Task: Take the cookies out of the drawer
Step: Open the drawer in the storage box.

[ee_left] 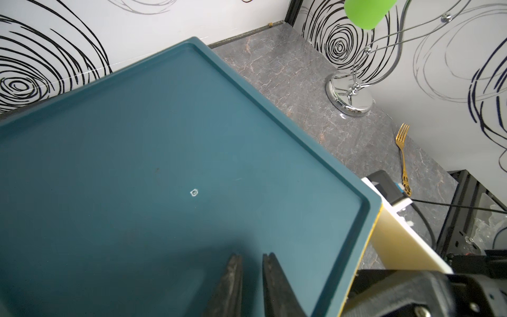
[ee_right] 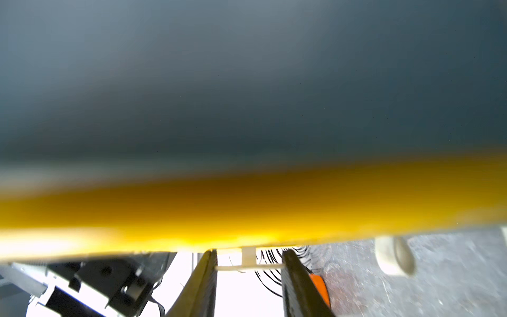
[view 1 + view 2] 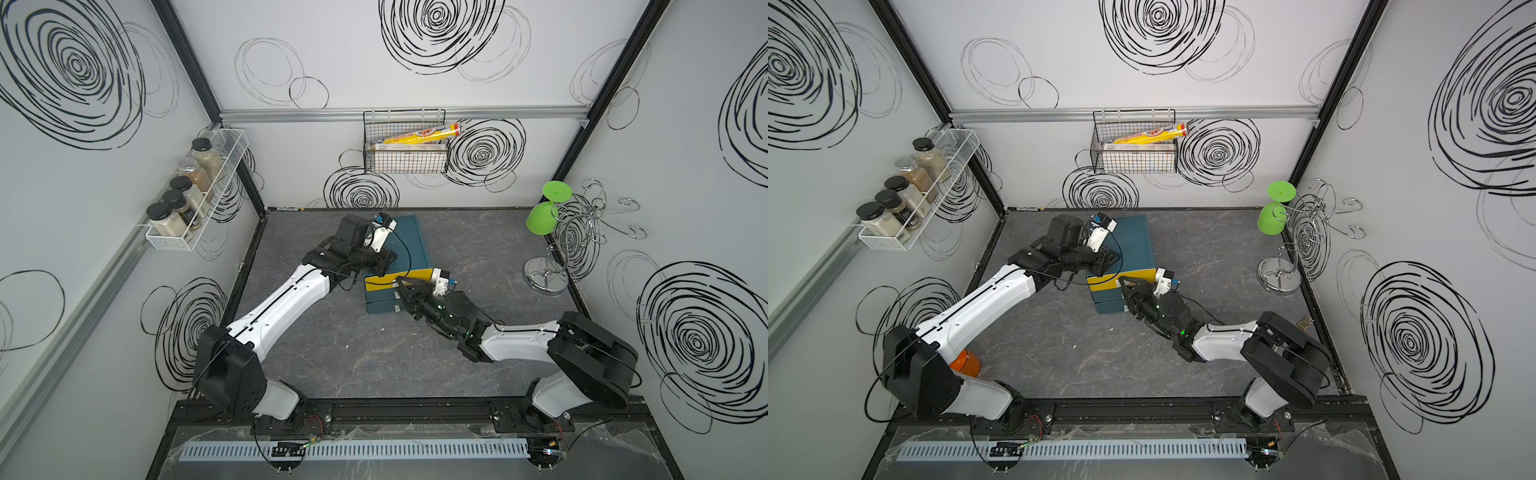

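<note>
Right hand clasps the drawer handle.

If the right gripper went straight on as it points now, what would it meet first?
Probably the yellow drawer front; the right gripper grips its white handle. Depth is blurred.

Place: a robot test cell in a lab, dressed up as a kitchen corner.
Frame: a black post and an aluminium rail hold white panel walls printed with black swirls.
Rig: left arm and right arm sit on a black track along the front, with a slotted cable duct right below.
Kitchen dressing: wall rack of jars, probably spices; wire basket; chrome stand with a green cup; gold fork on the marble-look top.
</note>
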{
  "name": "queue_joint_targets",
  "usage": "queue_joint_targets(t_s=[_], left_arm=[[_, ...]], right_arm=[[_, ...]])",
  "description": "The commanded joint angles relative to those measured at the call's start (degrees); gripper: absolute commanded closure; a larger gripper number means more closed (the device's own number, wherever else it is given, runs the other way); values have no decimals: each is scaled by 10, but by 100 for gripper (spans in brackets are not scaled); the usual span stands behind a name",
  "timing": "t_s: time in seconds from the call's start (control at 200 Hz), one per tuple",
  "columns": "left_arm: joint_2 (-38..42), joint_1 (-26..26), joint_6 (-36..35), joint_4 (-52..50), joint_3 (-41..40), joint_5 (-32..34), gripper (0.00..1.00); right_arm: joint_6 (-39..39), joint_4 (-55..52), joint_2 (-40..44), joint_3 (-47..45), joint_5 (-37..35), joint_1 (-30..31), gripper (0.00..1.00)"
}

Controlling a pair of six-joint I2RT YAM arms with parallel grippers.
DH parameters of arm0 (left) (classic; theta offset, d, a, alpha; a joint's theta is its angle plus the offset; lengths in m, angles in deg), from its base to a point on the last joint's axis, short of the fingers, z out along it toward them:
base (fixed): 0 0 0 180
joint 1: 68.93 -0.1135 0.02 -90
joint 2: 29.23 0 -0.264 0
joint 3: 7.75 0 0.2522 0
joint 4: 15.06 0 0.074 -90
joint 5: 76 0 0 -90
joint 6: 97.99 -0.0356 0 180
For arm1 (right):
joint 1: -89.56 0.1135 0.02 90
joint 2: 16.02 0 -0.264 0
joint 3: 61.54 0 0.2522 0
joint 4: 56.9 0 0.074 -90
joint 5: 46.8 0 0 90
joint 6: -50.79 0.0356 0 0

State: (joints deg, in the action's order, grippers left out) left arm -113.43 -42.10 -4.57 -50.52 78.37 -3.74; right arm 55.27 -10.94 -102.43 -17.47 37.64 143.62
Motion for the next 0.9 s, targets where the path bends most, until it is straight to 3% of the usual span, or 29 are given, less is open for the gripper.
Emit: queue_joint_targets(t_s=[0.0, 0.511, 0.891], left_arm=[[-30, -6, 2, -52, -25, 6, 78], [-42, -7, 9, -39, -30, 8, 79], [-49, -9, 12, -32, -29, 8, 80]], right_arm=[[-23, -43, 37, -9, -4, 16, 67], [18, -57, 103, -85, -57, 89, 64], [43, -46, 90, -102, -82, 136, 64]])
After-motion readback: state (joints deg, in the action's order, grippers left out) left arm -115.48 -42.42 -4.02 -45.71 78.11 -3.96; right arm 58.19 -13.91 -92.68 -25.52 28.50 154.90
